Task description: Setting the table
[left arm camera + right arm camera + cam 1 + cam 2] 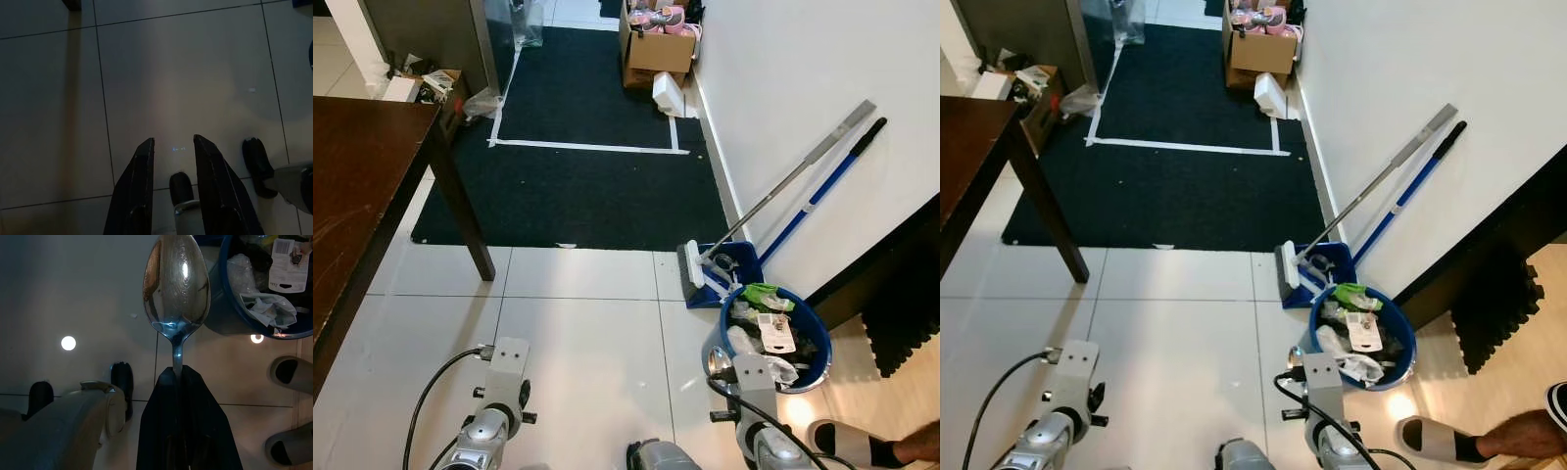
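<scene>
Right end effector pinches a spoon; the dim left end effector seems empty.

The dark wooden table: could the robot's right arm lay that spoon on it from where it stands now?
Probably not yet. The right gripper holds the spoon low by the blue bucket, while the table stands off to its left across bare tiles.

Both arms are silver metal: the left arm ends in a squarish grey bracket with a dark round hole and small black knobs, a black cable looping off its side. The right arm looks alike, with black cabling. The left gripper has long, tapered black fingers, perhaps matte.
</scene>
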